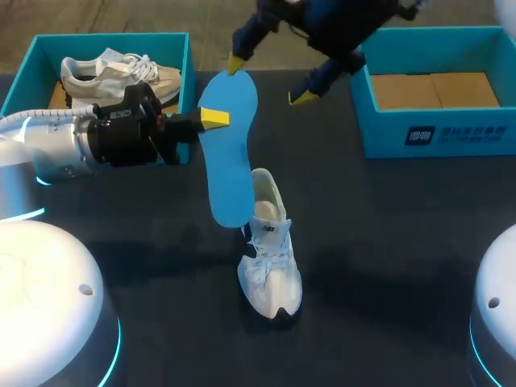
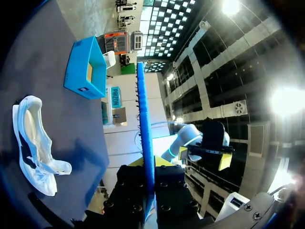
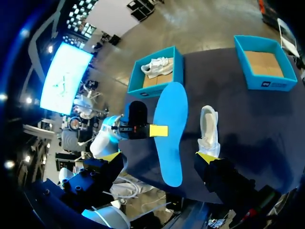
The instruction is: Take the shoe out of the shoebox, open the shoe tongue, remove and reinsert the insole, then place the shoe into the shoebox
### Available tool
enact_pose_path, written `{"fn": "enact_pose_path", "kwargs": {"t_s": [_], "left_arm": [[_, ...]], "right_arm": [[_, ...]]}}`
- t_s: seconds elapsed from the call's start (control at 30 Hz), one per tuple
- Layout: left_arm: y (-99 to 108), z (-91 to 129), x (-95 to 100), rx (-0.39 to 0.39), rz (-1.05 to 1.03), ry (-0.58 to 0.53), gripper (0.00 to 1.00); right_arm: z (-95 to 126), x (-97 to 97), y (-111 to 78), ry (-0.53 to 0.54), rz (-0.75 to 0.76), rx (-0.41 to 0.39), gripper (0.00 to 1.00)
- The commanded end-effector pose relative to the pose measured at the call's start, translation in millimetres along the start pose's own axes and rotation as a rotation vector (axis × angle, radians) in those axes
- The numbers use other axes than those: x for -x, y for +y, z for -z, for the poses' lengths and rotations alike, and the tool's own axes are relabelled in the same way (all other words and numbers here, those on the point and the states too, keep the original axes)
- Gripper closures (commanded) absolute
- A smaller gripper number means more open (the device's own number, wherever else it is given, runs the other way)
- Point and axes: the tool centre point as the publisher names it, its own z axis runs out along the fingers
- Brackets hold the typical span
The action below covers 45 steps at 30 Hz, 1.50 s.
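Observation:
My left gripper point(image 1: 214, 119) comes in from the left and is shut on the long edge of a blue insole point(image 1: 230, 153), holding it above the table. In the left wrist view the insole point(image 2: 145, 119) stands edge-on between that gripper's point(image 2: 148, 164) fingers. A white shoe point(image 1: 270, 262) rests on the dark table just below the insole's lower end. My right gripper point(image 1: 269, 81) hangs open over the insole's far end, one yellow tip close to it. In the right wrist view the insole point(image 3: 169, 124) lies ahead of the right gripper point(image 3: 159, 157), between its spread fingers.
A teal shoebox point(image 1: 16, 76) at the back left holds a second white shoe point(image 1: 113, 72). Another teal shoebox point(image 1: 439, 133) at the back right shows only its brown cardboard floor. Two white robot bases point(image 1: 48, 306) stand at the near corners.

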Motion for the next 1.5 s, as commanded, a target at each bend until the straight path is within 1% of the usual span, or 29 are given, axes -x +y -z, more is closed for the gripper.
{"fn": "enact_pose_path", "kwargs": {"t_s": [0.03,0.17,0.4,0.57,0.7,0.83,1.0,1.27,1.4,1.5], "left_arm": [[1,0,0.6,-0.001,-0.001,0.0,1.0],[1,0,0.6,-0.001,-0.001,0.0,1.0],[1,0,0.6,-0.001,-0.001,0.0,1.0],[1,0,0.6,-0.001,-0.001,0.0,1.0],[1,0,0.6,-0.001,-0.001,0.0,1.0],[1,0,0.6,-0.001,-0.001,0.0,1.0],[1,0,0.6,-0.001,-0.001,0.0,1.0],[1,0,0.6,-0.001,-0.001,0.0,1.0],[1,0,0.6,-0.001,-0.001,0.0,1.0],[1,0,0.6,-0.001,-0.001,0.0,1.0]], "right_arm": [[-6,-11.7,-5.0,-0.278,0.002,0.029,0.0],[-9,-17.2,-6.8,-0.297,0.009,0.033,0.0],[-10,-27.7,-6.7,-0.364,0.027,0.049,0.0],[-14,-38.6,-1.2,-0.441,0.052,0.011,0.0],[-16,-46.9,1.1,-0.503,0.063,0.003,0.0],[-18,-53.7,0.3,-0.542,0.07,0.007,0.0],[-21,-57.0,-2.1,-0.571,0.07,0.022,0.0],[-27,-61.1,-5.0,-0.677,0.072,0.046,0.0],[-28,-57.6,-4.8,-0.685,0.073,0.025,0.0],[-28,-54.3,-4.7,-0.665,0.076,0.001,0.0]]}}
